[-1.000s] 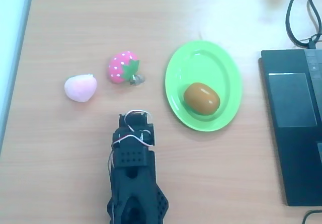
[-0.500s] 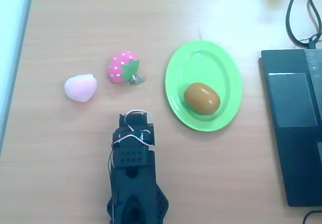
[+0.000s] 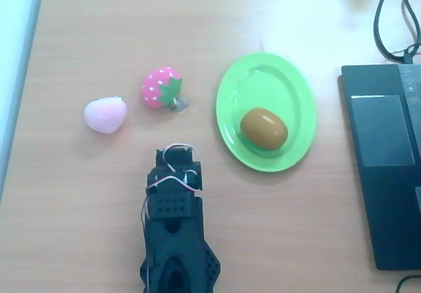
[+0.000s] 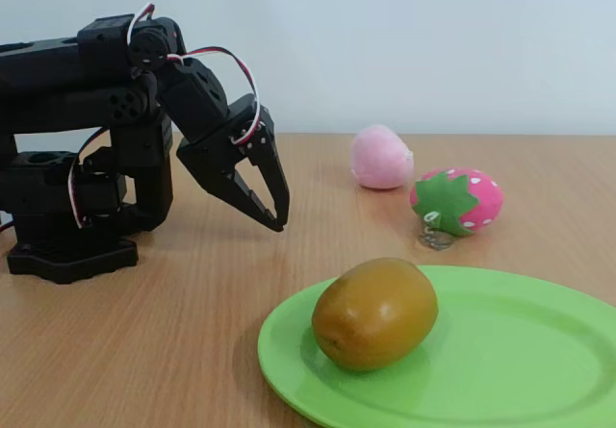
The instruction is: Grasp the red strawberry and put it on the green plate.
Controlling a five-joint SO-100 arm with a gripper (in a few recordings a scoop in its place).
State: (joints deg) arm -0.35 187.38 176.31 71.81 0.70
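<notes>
Overhead view, from the left: a pale pink peach-like soft toy lump (image 3: 105,115) lies on the wooden table (image 3: 99,240). Just beside it is a pink-red toy strawberry with white dots and a green leafy top (image 3: 161,87), lying on its side and apart from everything else. It is the one strawberry shape I can find, so I judge it the task's fruit, though it is not solid red. A small greyish ring-like bit (image 3: 179,104) touches its leaf end; what it is I cannot tell.

Below sits the black robot arm (image 3: 174,227), folded back as if parked. The fixed view shows its gripper (image 4: 274,218) with jaws pressed together on nothing, tips angled down above the wood.

Right of it, the bright lime-green oval plastic plate (image 3: 263,62) carries a brown egg-shaped toy fruit (image 3: 263,128) toward its near side, leaving room to set the strawberry down. A dark laptop (image 3: 385,161) and black cables (image 3: 395,23) are cut off at the right edge.
</notes>
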